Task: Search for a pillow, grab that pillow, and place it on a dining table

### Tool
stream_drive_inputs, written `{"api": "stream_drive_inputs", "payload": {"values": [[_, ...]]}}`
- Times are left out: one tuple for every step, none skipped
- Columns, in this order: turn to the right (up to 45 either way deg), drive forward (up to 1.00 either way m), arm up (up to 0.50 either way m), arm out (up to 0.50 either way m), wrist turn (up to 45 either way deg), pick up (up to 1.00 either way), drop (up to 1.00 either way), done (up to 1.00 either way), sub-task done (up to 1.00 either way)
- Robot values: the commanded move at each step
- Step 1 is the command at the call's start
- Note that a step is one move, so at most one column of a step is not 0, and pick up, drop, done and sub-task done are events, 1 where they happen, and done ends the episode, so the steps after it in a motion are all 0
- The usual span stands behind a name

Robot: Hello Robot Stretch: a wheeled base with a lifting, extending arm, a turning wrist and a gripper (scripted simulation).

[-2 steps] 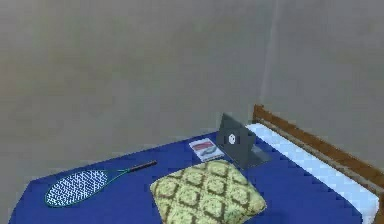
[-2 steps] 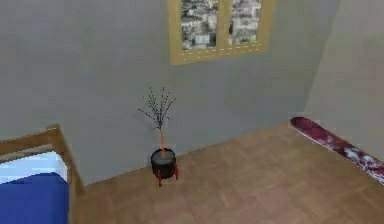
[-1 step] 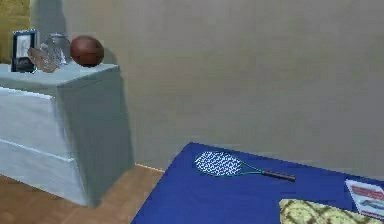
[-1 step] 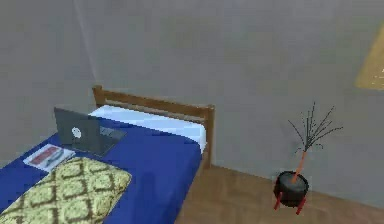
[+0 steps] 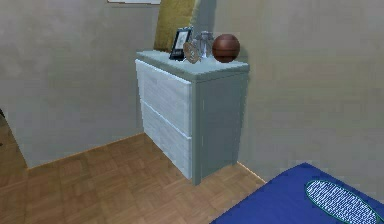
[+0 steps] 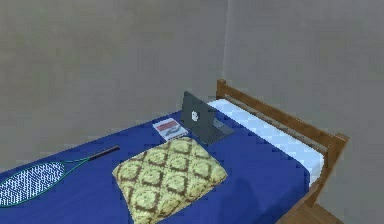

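A square pillow [image 6: 168, 178] with a yellow and dark brown pattern lies on a bed [image 6: 250, 165] with a blue cover, near the arm side view's bottom middle. The bed's blue corner [image 5: 300, 200] also shows at the forward view's bottom right.
A pale dresser [image 5: 190, 110] stands against the wall, bearing a basketball [image 5: 226, 47], a glass object [image 5: 200, 48] and a framed picture [image 5: 181, 42]. On the bed lie a racket [image 6: 40, 178], a laptop [image 6: 200, 118] and a small book [image 6: 168, 130]. Wooden floor [image 5: 90, 180] lies before the dresser.
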Motion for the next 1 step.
{"api": "stream_drive_inputs", "payload": {"values": [[0.0,0.00,0.50,0.00,0.0,0.00,0.00,0.00,0.00]]}}
